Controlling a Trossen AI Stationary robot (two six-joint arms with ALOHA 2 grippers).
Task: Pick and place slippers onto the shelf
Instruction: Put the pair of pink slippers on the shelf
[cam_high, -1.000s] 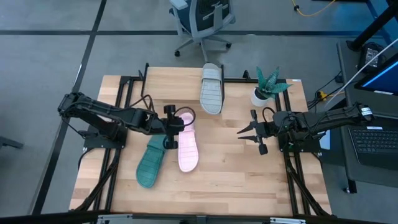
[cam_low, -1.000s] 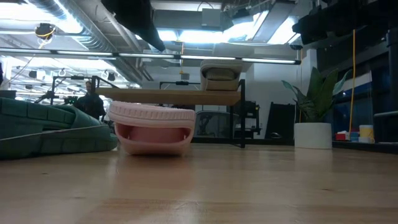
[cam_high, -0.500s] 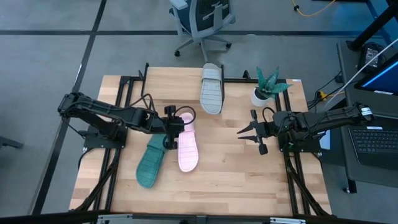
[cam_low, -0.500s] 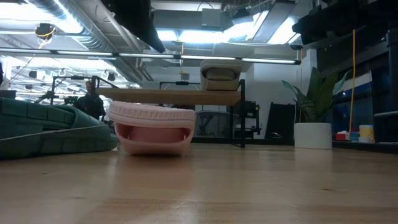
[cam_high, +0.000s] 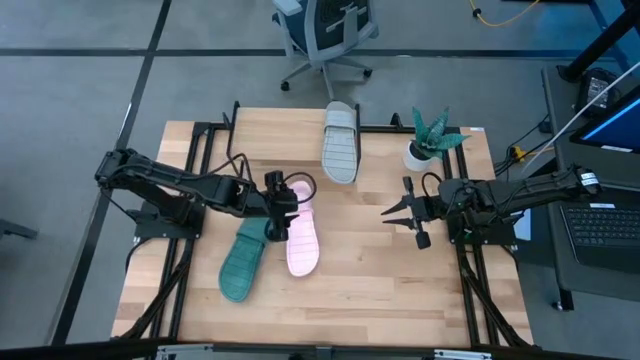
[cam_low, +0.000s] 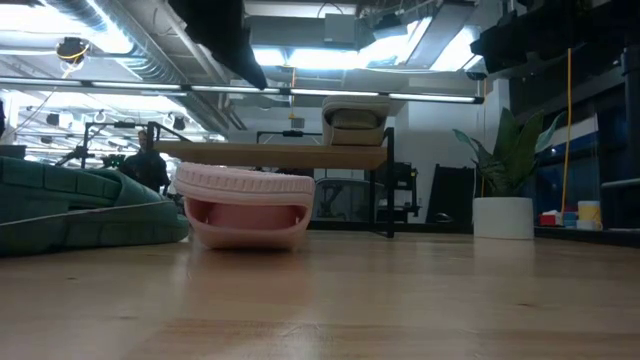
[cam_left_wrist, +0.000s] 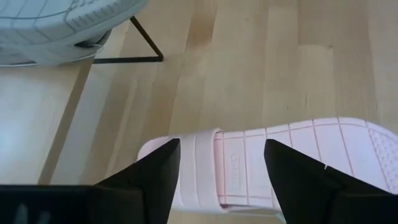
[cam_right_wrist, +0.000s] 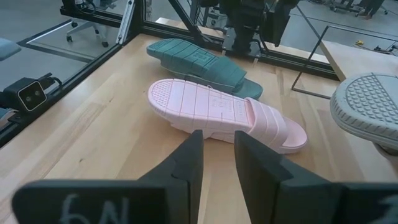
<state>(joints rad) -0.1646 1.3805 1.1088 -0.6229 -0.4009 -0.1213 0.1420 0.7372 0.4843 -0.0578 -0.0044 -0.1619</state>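
The pale pink slipper (cam_high: 302, 240) lies sole up on the table's middle left. My left gripper (cam_high: 277, 207) hangs high over its strap end, open, one finger on either side of that end (cam_left_wrist: 249, 162) without clearly touching it. The teal slipper (cam_high: 240, 265) lies sole up beside the pink one, toward the table's left. The grey slipper (cam_high: 340, 145) rests sole up on the shelf (cam_low: 270, 152) at the table's far edge. My right gripper (cam_high: 388, 212) waits at the table's right, open by a narrow gap, pointing at the pink slipper (cam_right_wrist: 224, 115).
A potted plant (cam_high: 430, 140) in a white pot stands at the far right of the table, beside the shelf. The shelf's thin black legs (cam_left_wrist: 146, 43) stand just beyond the pink slipper. Bare tabletop (cam_high: 400, 290) stretches along the near right. An office chair (cam_high: 325, 35) sits beyond the far edge.
My left gripper has opened over the pink slipper's strap end, staying in place. The pink slipper lies where it lay before.
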